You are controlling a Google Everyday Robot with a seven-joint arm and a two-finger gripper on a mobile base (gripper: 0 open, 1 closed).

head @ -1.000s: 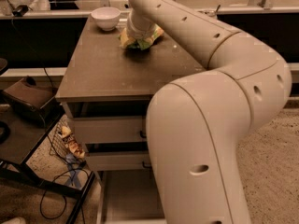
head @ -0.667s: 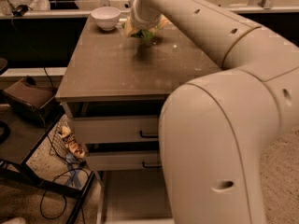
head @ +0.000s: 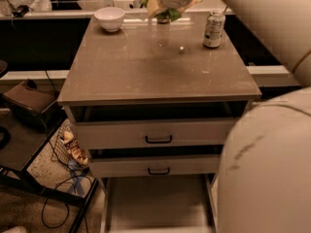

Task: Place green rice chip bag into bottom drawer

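The green rice chip bag (head: 170,9), light green with a yellowish side, hangs above the back of the cabinet top, clear of the surface. My gripper (head: 164,14) is at the top of the camera view, shut on the bag from above, and my arm covers most of the bag. The bottom drawer (head: 155,203) is pulled out at the bottom of the view, a pale shallow tray with a bare floor. It sits below the two closed drawer fronts with black handles (head: 158,140).
A white bowl (head: 110,18) stands at the back left of the cabinet top (head: 146,72). A drink can (head: 214,29) stands at the back right, with a small pale object (head: 181,48) near it. My arm's large body fills the right side. Cables and a wire rack lie on the floor at left.
The bag has been lifted off the cabinet top in my gripper. My arm has swung up and to the right, uncovering the can and the drawer fronts.
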